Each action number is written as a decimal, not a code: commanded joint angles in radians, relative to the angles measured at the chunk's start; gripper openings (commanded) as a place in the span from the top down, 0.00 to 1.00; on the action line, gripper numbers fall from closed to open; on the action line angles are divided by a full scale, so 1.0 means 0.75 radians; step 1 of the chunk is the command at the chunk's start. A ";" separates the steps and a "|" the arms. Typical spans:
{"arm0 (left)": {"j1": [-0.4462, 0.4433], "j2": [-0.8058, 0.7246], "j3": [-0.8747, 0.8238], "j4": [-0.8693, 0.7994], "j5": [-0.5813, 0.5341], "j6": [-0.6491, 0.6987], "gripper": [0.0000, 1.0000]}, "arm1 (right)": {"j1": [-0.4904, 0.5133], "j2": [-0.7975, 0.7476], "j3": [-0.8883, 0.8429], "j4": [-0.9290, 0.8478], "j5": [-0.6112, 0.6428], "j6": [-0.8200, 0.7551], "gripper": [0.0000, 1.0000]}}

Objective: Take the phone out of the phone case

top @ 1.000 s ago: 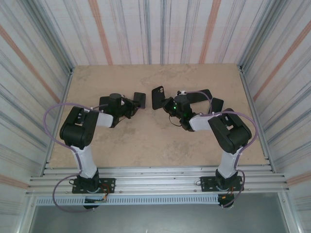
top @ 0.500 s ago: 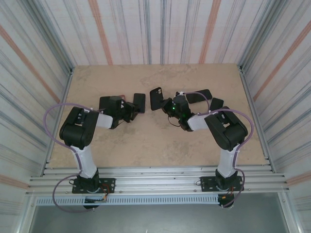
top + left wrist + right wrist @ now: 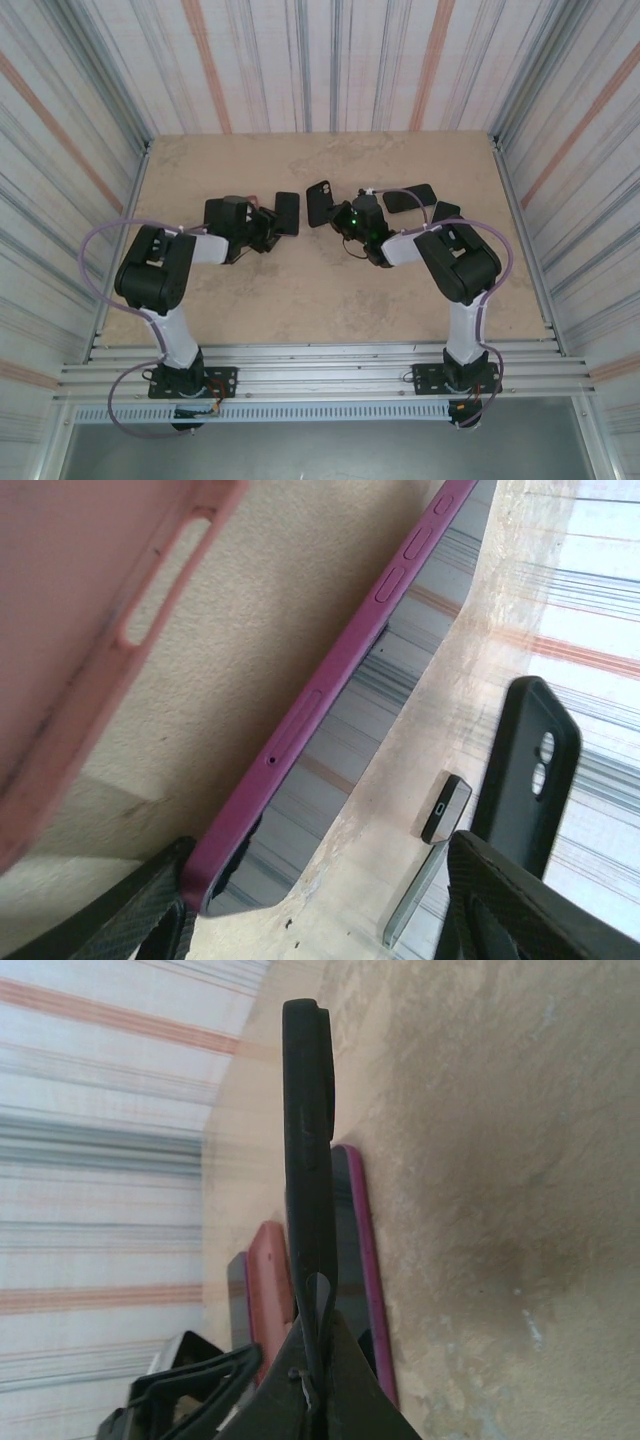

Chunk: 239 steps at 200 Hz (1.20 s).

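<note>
1. At the far left, a salmon-pink phone case sits very close to the left wrist camera, beside the phone.
2. The left gripper has its fingers spread wide. One finger is next to the near corner of the magenta phone and the other stands well apart from it, so I judge that nothing is gripped.
3. The magenta phone seems to lie flat on the table, glass up, a little left of the middle. Its long axis runs from the near edge toward the far wall, across the direction in which the left gripper points.
4. The black phone case is held roughly flat above the table, near the phone but apart from it. The right gripper is closed on its right long edge. I cannot tell for sure if this case is empty.
5. The left arm is clearly nearer to the phone, and the right arm has only the case.
6. Two more dark flat items, phones or cases, lie on the table behind the right gripper.
</note>
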 commanded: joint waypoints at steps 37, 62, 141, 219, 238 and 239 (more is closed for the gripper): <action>0.043 -0.083 -0.011 -0.219 -0.031 0.074 0.29 | 0.020 0.124 0.075 0.013 0.027 -0.001 0.97; 0.049 -0.086 0.001 -0.208 -0.006 0.078 0.27 | 0.025 0.180 0.098 0.045 0.019 0.025 0.96; 0.068 -0.065 0.076 -0.326 -0.024 0.178 0.26 | 0.040 0.212 0.148 -0.006 -0.042 -0.037 0.82; 0.106 -0.074 0.118 -0.430 -0.041 0.269 0.25 | 0.043 0.184 0.200 -0.194 -0.150 -0.183 0.73; 0.109 -0.082 0.115 -0.421 -0.037 0.271 0.25 | 0.039 0.171 0.213 -0.254 -0.157 -0.227 0.69; 0.109 -0.083 0.115 -0.421 -0.035 0.270 0.25 | 0.039 0.169 0.214 -0.256 -0.157 -0.229 0.69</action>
